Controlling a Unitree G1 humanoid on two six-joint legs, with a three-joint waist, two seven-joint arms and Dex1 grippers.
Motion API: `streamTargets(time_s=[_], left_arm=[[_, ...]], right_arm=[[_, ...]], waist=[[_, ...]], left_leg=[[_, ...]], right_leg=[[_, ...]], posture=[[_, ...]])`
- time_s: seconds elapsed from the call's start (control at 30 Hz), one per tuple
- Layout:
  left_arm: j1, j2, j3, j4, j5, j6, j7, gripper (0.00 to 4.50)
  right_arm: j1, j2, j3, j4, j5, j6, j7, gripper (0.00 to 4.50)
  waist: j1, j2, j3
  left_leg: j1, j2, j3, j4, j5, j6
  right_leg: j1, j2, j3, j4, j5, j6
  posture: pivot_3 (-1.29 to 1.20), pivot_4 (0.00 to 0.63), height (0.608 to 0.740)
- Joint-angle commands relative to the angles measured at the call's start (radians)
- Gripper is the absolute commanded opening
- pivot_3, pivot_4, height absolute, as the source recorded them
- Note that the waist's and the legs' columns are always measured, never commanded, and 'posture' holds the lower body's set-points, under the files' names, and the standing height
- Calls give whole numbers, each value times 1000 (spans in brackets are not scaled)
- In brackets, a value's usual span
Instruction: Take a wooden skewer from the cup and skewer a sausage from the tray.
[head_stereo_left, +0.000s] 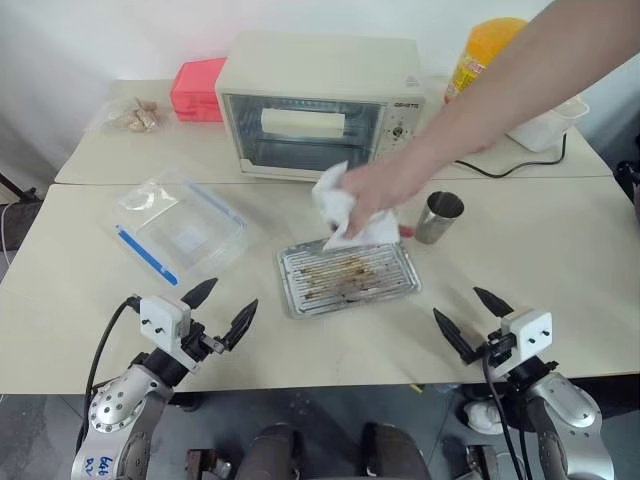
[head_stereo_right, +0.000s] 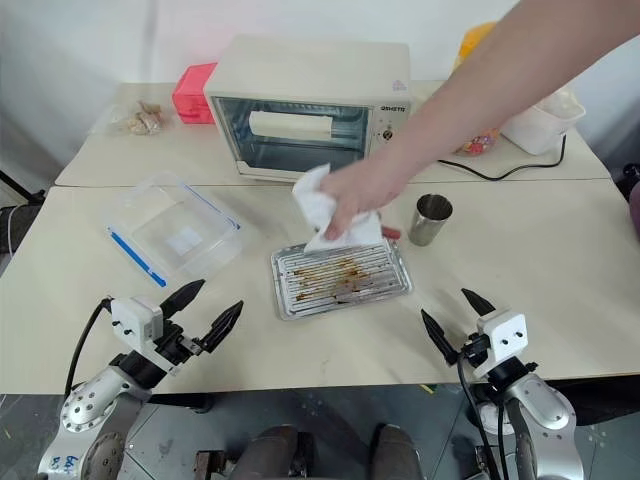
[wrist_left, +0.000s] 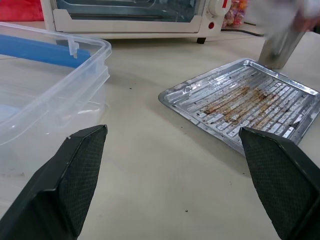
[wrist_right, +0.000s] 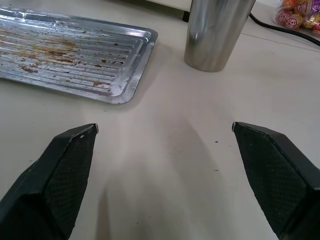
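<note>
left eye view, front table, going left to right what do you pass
clear plastic box → tray → cup

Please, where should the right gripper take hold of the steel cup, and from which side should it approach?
Grip the cup around its plain side wall, near mid-height, coming level from the robot's side. It stands upright and round, so the open right gripper could likely straddle it. A person's hand with a white cloth is just left of it, so wait.
</note>
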Motion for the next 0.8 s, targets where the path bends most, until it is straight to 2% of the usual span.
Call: streamTargets(time_s=[0.03, 0.8], left_arm=[[1, -2, 2, -17, 9, -17, 3, 4474], [20, -19, 2, -24, 29, -20, 12, 4474]], right_arm=[[-2, 0, -5, -9, 6, -13, -2, 4500], [-43, 1, 17, 3, 4, -1, -3, 4500]], waist=[[0, 0, 0], [0, 0, 0]], left_leg=[[0, 0, 0, 0, 0, 0], [0, 0, 0, 0, 0, 0]], right_leg=[[0, 0, 0, 0, 0, 0], [0, 0, 0, 0, 0, 0]], posture=[[0, 150, 740], [0, 150, 740]])
